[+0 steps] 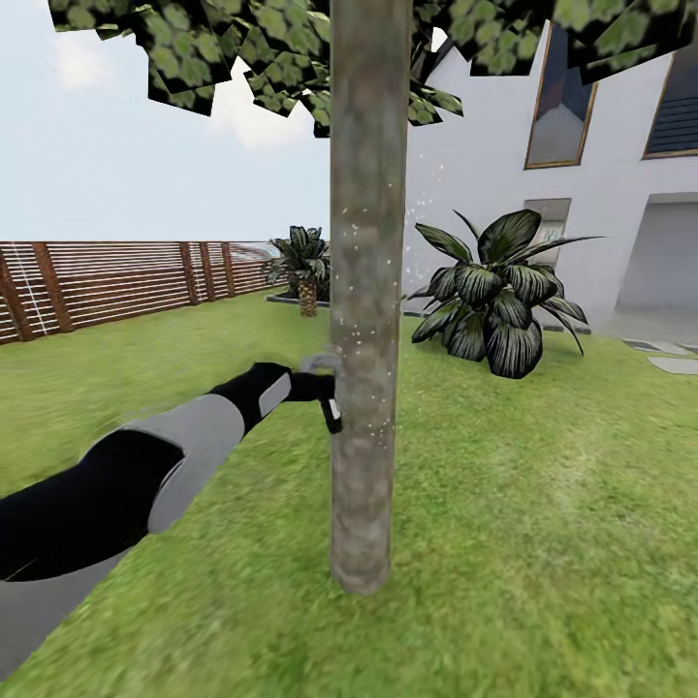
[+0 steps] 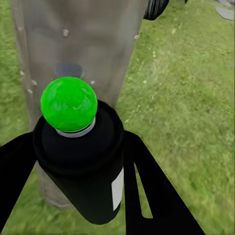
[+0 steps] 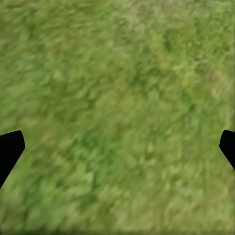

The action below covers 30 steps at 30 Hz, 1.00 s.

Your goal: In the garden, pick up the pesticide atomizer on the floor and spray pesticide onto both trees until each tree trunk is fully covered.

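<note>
Garden: lawn (image 1: 543,543), slat fence (image 1: 116,281), white house (image 1: 485,155) | spray bottle (image 2: 81,161) was off the ground, nozzle close to tree trunk (image 1: 366,291), white specks there; we judged spraying underway, coverage partial, second tree left | left gripper (image 2: 73,176) clamped the bottle | right gripper (image 3: 117,147) was spread wide, empty, over grass.

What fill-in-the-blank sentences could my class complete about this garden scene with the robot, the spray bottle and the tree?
1. The pesticide atomizer is held in the robot's ____ gripper.
2. The round dot on top of the atomizer is ____.
3. The atomizer points at the tree trunk, which is flecked with tiny ____ specks.
4. The right gripper hangs open over ____.

Missing words: left; green; white; grass
</note>
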Available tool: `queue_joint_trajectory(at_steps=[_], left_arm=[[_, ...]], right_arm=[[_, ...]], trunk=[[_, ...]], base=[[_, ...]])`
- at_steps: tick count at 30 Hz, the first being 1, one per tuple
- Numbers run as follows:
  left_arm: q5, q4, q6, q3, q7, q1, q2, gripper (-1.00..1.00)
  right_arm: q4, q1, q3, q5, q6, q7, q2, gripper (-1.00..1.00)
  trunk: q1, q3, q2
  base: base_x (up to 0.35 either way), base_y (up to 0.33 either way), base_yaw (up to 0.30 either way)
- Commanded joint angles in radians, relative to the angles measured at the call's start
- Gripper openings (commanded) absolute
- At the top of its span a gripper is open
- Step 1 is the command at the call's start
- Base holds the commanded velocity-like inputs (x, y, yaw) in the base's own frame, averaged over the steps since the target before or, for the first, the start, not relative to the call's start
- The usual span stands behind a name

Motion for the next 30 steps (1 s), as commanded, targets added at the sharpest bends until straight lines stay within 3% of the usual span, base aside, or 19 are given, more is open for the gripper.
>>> queue_joint_trajectory(at_steps=[1, 2, 7, 12, 19, 30], left_arm=[[0.013, 0.002, -0.071, -0.003, -0.002, 0.056, 0.000, -1.00], [0.013, 0.003, -0.097, -0.003, -0.002, 0.077, 0.000, -1.00], [0.012, 0.006, -0.292, -0.003, -0.003, 0.295, 0.000, -1.00], [0.012, 0.006, -0.360, -0.002, -0.003, 0.411, 0.000, -1.00], [0.012, 0.006, -0.381, -0.002, -0.003, 0.441, 0.000, -1.00], [0.011, 0.006, -0.382, -0.002, -0.004, 0.444, 0.000, -1.00]], right_arm=[[0.004, -0.002, -0.006, -0.004, -0.009, 0.004, 0.000, 1.00], [0.004, -0.002, -0.006, -0.004, -0.009, 0.004, 0.000, 1.00], [0.004, -0.002, -0.006, -0.004, -0.009, 0.005, 0.000, 1.00], [0.004, -0.002, -0.006, -0.004, -0.009, 0.005, 0.000, 1.00], [0.004, -0.002, -0.006, -0.004, -0.009, 0.005, 0.000, 1.00], [0.004, -0.002, -0.006, -0.004, -0.009, 0.005, 0.000, 1.00]], trunk=[[0.000, -0.001, -0.001], [0.000, -0.001, -0.001], [0.000, -0.001, -0.001], [0.000, -0.001, -0.001], [0.000, -0.001, -0.001], [0.000, -0.001, -0.001]], base=[[0.000, 0.000, 0.000], [0.000, 0.000, 0.000], [0.000, 0.000, 0.000], [0.016, 0.024, 0.000], [0.125, 0.256, 0.000], [0.313, 0.693, 0.000]])
